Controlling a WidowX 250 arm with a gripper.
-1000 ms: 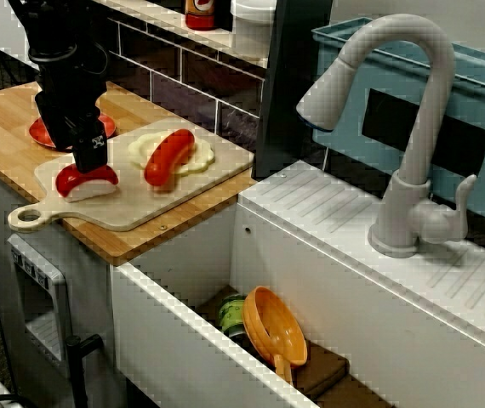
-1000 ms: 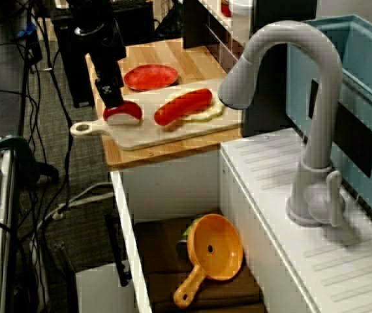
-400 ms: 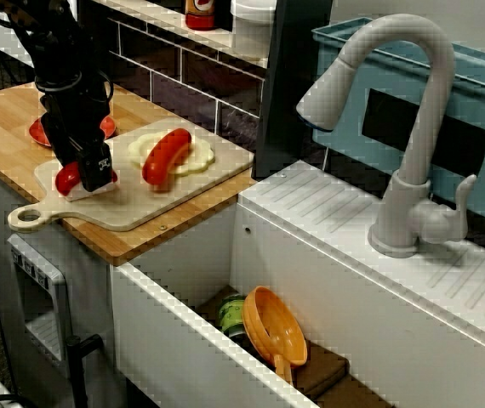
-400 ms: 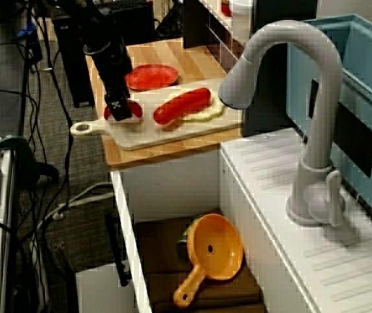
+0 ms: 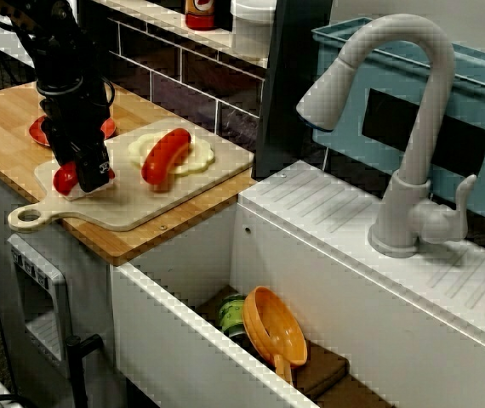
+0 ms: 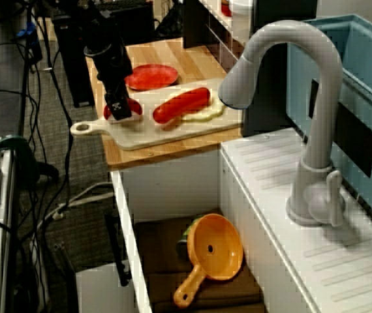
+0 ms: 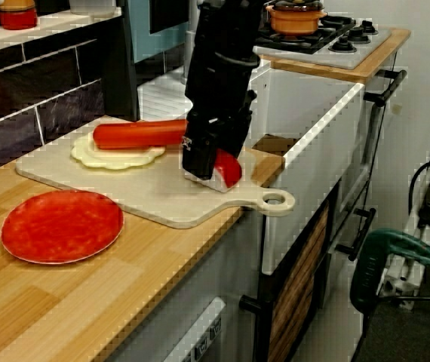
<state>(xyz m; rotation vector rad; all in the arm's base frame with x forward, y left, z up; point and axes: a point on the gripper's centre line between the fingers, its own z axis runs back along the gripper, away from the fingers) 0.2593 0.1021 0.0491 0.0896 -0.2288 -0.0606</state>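
Where the camera looks across the sink toward the wooden tabletop (image 5: 4,127), the black claw (image 5: 89,177) stands straight down on a red and white food piece (image 5: 65,177). The piece is at the handle end of the cutting board (image 5: 132,204), near the tabletop's front edge. The claw's fingers sit on either side of the piece and hide most of it; whether they press on it cannot be told. A sausage (image 5: 166,155) lies on a pale flat disc (image 5: 198,158) at the board's middle, apart from the claw. A red plate (image 5: 38,132) shows behind the arm, on the side of the board away from the sink (image 5: 174,340). An orange strainer (image 5: 276,327) and a green can (image 5: 232,314) lie at the sink's bottom, and a grey tap (image 5: 396,127) stands on the ledge behind it.

From the tap end, looking along the tabletop, the claw (image 6: 121,112) covers the middle of the food piece (image 6: 134,107), with red showing on both sides of the fingers. The piece rests on the board (image 6: 166,134) just beside the handle. The sausage (image 6: 183,105) lies toward the board's other end, and the plate (image 6: 150,76) sits on bare wood beyond the board.

Seen from the tabletop's far end, the claw (image 7: 200,170) comes down upright with its tips at the board (image 7: 147,196). The food piece (image 7: 228,170) bulges out red on the handle side. The sausage (image 7: 139,134) runs behind the claw, so contact cannot be judged. The plate (image 7: 60,226) lies nearest the camera, and an orange pot (image 7: 296,16) stands on the stove past the sink.
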